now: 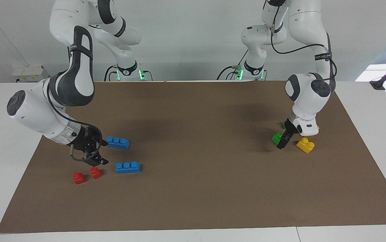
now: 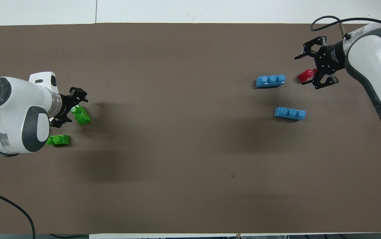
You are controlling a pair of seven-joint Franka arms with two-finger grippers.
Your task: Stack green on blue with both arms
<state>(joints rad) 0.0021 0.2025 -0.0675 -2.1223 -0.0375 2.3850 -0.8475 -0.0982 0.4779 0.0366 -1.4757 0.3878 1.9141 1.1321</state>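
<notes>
Two green bricks lie at the left arm's end of the mat. My left gripper [image 1: 282, 142] [image 2: 76, 110] is low and open, its jaws astride the green brick [image 1: 276, 137] [image 2: 81, 116] farther from the robots; whether they touch it I cannot tell. The other green brick [image 2: 58, 140] shows only an edge in the facing view. Two blue bricks lie at the right arm's end, one nearer the robots [image 1: 118, 142] [image 2: 290, 113] and one farther [image 1: 128, 167] [image 2: 270, 80]. My right gripper [image 1: 102, 153] [image 2: 305, 70] hangs open, well above the mat, beside both blue bricks, holding nothing.
Two small red bricks [image 1: 78, 178] [image 1: 95, 172] lie just under and beside the right gripper. One yellow brick [image 1: 305, 145] sits beside the left gripper; another is mostly hidden by the left arm. Everything rests on a brown mat [image 1: 193, 201].
</notes>
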